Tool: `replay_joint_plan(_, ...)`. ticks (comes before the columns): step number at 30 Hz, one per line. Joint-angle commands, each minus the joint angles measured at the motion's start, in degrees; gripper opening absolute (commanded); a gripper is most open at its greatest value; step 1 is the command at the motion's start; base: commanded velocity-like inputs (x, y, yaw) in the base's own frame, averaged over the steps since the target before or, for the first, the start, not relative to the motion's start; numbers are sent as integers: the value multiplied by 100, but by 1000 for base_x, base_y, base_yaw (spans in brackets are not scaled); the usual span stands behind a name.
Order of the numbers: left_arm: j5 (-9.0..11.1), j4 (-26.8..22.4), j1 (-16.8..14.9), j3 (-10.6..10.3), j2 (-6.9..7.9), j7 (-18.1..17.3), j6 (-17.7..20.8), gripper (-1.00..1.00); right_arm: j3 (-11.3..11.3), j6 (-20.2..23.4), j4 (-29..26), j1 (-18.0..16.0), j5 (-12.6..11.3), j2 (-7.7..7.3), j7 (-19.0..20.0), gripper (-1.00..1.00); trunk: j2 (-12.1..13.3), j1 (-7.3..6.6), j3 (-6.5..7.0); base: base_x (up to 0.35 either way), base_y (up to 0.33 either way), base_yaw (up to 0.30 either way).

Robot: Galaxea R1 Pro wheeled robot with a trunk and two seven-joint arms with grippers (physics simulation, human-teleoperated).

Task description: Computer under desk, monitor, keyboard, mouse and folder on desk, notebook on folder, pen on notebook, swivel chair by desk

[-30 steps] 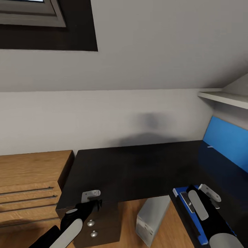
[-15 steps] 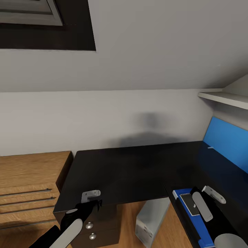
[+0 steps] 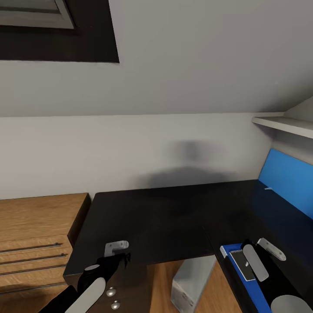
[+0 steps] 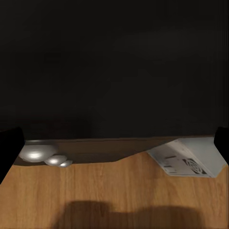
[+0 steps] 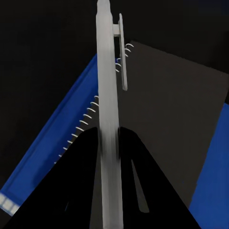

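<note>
The black-topped desk (image 3: pixel 165 217) spans the middle of the head view. On its right wing lies the blue folder (image 3: pixel 228 252) (image 5: pixel 52 138), with the dark grey spiral notebook (image 3: pixel 241 263) (image 5: pixel 176 114) on top. My right gripper (image 3: pixel 253 245) (image 5: pixel 109 138) hangs just above the notebook, shut on the pale grey pen (image 5: pixel 108 95). My left gripper (image 3: pixel 116 248) is open at the desk's front-left edge, nothing between its fingers. The grey-white computer (image 3: pixel 191 282) (image 4: pixel 188 157) stands on the floor under the desk.
Light oak drawers (image 3: pixel 34 234) adjoin the desk on the left. The dark drawer unit's round knobs (image 3: pixel 112 292) (image 4: pixel 36 153) sit below my left gripper. A blue back panel (image 3: pixel 287 182) and a white shelf (image 3: pixel 282 124) bound the right side, and a skylight (image 3: pixel 34 17) is at upper left.
The whole view has shifted a little. My right gripper with the pen has drawn slightly back over the notebook, so more of the notebook shows. The left gripper holds its place.
</note>
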Motion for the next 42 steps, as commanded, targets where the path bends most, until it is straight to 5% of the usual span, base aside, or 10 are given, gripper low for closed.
replay_joint_plan(1,37,-40,-8,-10,1,44,8,100,-2,32,-10,-4,-24,-1,-16,-100,-9,2,-10,7,0,0)
replay_joint_plan(9,31,-164,-8,-11,-6,63,0,100,-6,32,-9,-2,-16,-6,-22,-100,-249,134,-118,2,0,0)
replay_joint_plan(19,28,-211,-8,-52,-22,550,-3,100,-8,41,-8,-3,-23,-125,-34,-100,-650,353,-297,0,0,0)
replay_joint_plan(42,29,-217,-8,-64,-33,625,-10,100,-7,41,-8,-2,-24,-133,-42,-100,-1573,859,-710,0,0,0)
